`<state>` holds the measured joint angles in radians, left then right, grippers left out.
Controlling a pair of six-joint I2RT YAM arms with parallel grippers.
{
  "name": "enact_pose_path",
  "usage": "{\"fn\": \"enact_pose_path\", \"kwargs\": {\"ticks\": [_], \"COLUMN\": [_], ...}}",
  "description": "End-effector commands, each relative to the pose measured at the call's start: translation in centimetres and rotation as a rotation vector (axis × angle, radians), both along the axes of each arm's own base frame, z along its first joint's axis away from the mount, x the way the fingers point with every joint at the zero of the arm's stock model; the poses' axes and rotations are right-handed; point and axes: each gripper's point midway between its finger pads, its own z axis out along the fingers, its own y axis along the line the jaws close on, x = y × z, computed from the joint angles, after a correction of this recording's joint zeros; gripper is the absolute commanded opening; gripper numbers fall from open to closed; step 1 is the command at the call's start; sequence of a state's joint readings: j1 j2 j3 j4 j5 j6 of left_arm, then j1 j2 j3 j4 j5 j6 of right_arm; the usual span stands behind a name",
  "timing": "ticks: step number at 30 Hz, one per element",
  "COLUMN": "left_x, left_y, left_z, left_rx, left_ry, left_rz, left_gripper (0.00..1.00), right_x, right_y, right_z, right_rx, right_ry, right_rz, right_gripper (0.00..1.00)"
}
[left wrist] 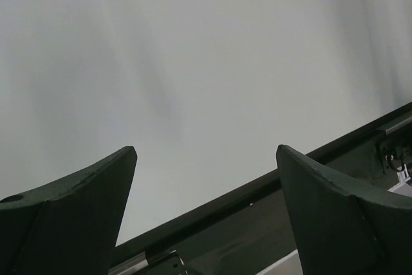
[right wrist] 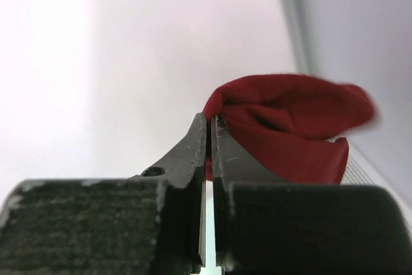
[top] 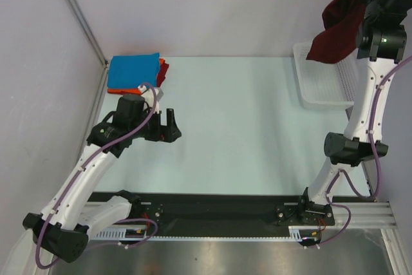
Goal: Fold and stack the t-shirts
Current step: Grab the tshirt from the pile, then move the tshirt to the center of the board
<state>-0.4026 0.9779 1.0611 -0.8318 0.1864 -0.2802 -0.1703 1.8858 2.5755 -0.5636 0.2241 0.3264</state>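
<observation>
Right jaws clench the limp, dark maroon shirt (top: 335, 30) aloft; left jaws gape. Shoulders look the best hold.

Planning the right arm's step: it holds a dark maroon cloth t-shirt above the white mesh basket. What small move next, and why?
Probably carry the dark maroon t-shirt left and down to the middle of the pale green table. The right gripper is shut on it, bunched above the white plastic mesh basket; folding needs flat space, and the open left gripper hovers nearby.
</observation>
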Motion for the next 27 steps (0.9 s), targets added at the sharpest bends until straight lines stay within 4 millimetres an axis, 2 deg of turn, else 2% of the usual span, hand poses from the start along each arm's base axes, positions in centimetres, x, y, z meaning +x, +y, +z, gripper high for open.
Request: {"fn": "enact_pose_path", "kwargs": {"ticks": [1, 2, 3, 5, 6, 7, 8, 10, 12, 13, 14, 15, 16, 17, 18, 19, 20, 21, 22, 24, 25, 26, 27], "left_x": [0.0, -0.1, -0.2, -0.2, -0.2, -0.1, 0.0, 0.5, 0.6, 0.7, 0.7, 0.7, 0.4, 0.2, 0.1, -0.2, -0.6, -0.8, -0.9, -1.5, -1.8, -2.2, -2.4], "left_y": [-0.2, -0.2, -0.2, -0.2, -0.1, -0.1, 0.1, 0.8, 1.4, 2.0, 2.2, 2.5, 2.8, 3.0, 3.2, 3.3, 3.4, 3.5, 3.5, 3.7, 3.8, 3.8, 3.8], "left_z": [0.7, 0.8, 0.9, 1.6, 1.9, 2.3, 3.4, 4.4, 6.2, 6.9, 7.7, 8.2, 9.1, 9.7, 10.1, 10.4, 10.8, 10.9, 10.8, 10.4, 10.3, 10.2, 10.2], "left_rx": [-0.044, -0.048, -0.053, -0.067, -0.071, -0.072, -0.076, -0.054, -0.046, -0.037, -0.044, -0.050, -0.064, -0.074, -0.085, -0.092, -0.098, -0.103, -0.101, -0.095, -0.095, -0.098, -0.103], "left_ry": [-0.025, -0.025, -0.025, -0.031, -0.032, -0.042, -0.060, -0.084, -0.120, -0.140, -0.164, -0.181, -0.213, -0.232, -0.240, -0.246, -0.250, -0.249, -0.239, -0.213, -0.206, -0.199, -0.197], "left_rz": [0.010, 0.013, 0.017, 0.030, 0.041, 0.046, 0.055, 0.095, 0.126, 0.157, 0.170, 0.184, 0.197, 0.207, 0.221, 0.225, 0.228, 0.231, 0.231, 0.237, 0.239, 0.235, 0.234], "left_gripper": [0.96, 0.96, 0.96, 0.96, 0.96, 0.96, 0.96, 0.96, 0.95, 0.95, 0.95, 0.95, 0.95, 0.95, 0.95, 0.95, 0.95, 0.95, 0.95, 0.95, 0.95, 0.95, 0.95], "right_x": [-4.8, -7.0, -8.2, -9.9, -11.4, -11.9, -12.1, -13.8, -13.9, -15.5, -14.4, -14.8, -16.0, -14.1, -14.4, -14.0, -14.8, -13.5, -14.0, -13.1, -13.7, -13.9, -13.2], "right_y": [4.5, 4.9, 5.2, 6.0, 6.6, 7.2, 8.7, 10.3, 12.1, 12.5, 14.6, 16.2, 17.4, 18.8, 21.6, 23.3, 25.1, 27.0, 29.9, 33.8, 36.0, 36.6, 37.3], "right_z": [9.0, 10.9, 12.2, 13.5, 14.5, 14.6, 14.3, 14.5, 12.5, 12.6, 10.0, 9.1, 8.5, 4.3, 2.6, 0.1, -0.5, -5.9, -8.2, -13.7, -16.1, -18.4, -21.1], "right_rx": [-0.092, -0.103, -0.106, -0.084, -0.039, -0.019, -0.008, 0.001, 0.029, 0.059, 0.084, 0.101, 0.116, 0.156, 0.180, 0.205, 0.226, 0.255, 0.279, 0.323, 0.320, 0.306, 0.271], "right_ry": [-0.246, -0.296, -0.338, -0.384, -0.421, -0.426, -0.411, -0.401, -0.325, -0.328, -0.242, -0.214, -0.199, -0.086, -0.043, 0.014, 0.005, 0.133, 0.193, 0.336, 0.413, 0.501, 0.585], "right_rz": [0.071, 0.076, 0.081, 0.114, 0.149, 0.180, 0.252, 0.299, 0.374, 0.402, 0.486, 0.545, 0.589, 0.619, 0.694, 0.734, 0.786, 0.804, 0.868, 0.952, 0.997, 0.992, 0.976], "right_gripper": [0.00, 0.00, 0.00, 0.00, 0.00, 0.00, 0.00, 0.00, 0.00, 0.00, 0.00, 0.00, 0.00, 0.00, 0.00, 0.00, 0.06, 0.09, 0.13, 0.39, 0.49, 0.62, 0.68]}}
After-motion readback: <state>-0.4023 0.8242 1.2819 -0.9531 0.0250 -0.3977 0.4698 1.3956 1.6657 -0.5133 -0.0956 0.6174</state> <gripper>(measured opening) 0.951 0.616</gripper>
